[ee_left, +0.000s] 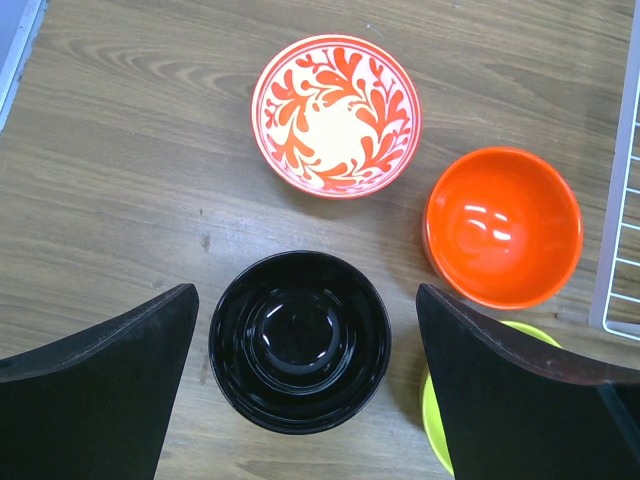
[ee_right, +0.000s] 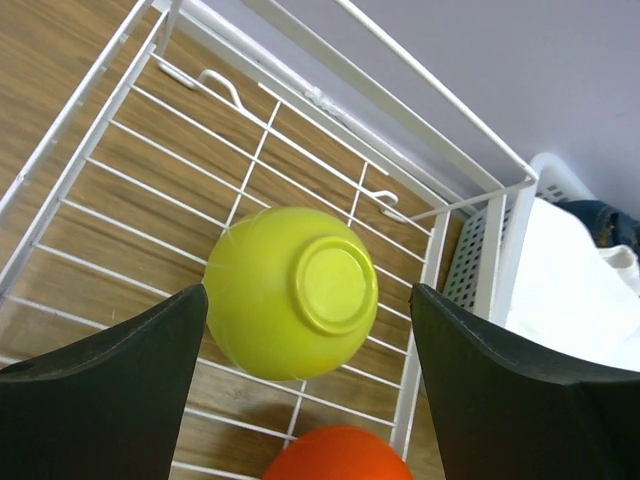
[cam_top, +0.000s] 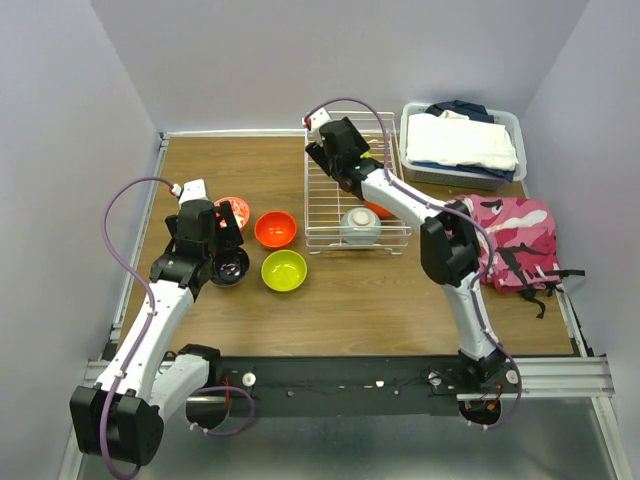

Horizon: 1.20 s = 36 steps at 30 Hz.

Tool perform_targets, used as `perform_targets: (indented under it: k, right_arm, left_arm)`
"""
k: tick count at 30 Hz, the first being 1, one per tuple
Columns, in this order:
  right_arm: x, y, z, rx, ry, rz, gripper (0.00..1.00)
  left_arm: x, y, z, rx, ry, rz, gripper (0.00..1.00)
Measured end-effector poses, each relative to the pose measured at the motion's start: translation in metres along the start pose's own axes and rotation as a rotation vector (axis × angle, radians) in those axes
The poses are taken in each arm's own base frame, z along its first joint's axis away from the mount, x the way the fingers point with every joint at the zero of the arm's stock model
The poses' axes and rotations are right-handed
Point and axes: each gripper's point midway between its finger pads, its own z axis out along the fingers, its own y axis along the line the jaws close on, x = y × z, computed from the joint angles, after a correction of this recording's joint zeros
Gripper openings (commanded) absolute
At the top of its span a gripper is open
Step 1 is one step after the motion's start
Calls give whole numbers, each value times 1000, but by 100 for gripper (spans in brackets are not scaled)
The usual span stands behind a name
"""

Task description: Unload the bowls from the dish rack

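The white wire dish rack (cam_top: 325, 200) holds an upturned pale blue bowl (cam_top: 360, 226) at its front and an orange bowl (cam_top: 378, 210) behind it. An upturned lime-green bowl (ee_right: 290, 292) lies at the back of the rack. My right gripper (ee_right: 310, 295) is open above that bowl, fingers on either side, not touching; it shows in the top view (cam_top: 352, 160). On the table stand a black bowl, a white-and-red bowl (ee_left: 337, 115), an orange bowl (ee_left: 503, 227) and a lime-green bowl (ee_left: 435, 410). My left gripper (ee_left: 305, 300) is open well above the dark bowl.
A grey bin of folded clothes (cam_top: 462, 145) stands right of the rack. A pink camouflage bag (cam_top: 510, 240) lies in front of it. The rack's left edge (ee_left: 620, 250) is close to the orange bowl on the table. Walls close off the table's left, back and right.
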Motion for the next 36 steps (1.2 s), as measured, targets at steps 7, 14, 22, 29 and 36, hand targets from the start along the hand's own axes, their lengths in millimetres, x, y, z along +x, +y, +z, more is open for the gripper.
perform_targets:
  k: [7, 14, 22, 29, 36]
  right_arm:
    - [21, 19, 22, 1, 50, 61, 90]
    - [52, 27, 36, 4, 115, 81, 89]
    - [70, 2, 36, 52, 148, 135, 88]
    - [82, -13, 34, 107, 192, 131, 88]
    - [93, -20, 29, 164, 233, 112, 90]
  left_arm:
    - [0, -1, 0, 3, 1, 0, 99]
    - [0, -1, 0, 4, 1, 0, 99]
    - [1, -3, 0, 15, 5, 0, 99]
    - [1, -3, 0, 18, 6, 0, 99]
    - [1, -4, 0, 20, 7, 0, 99]
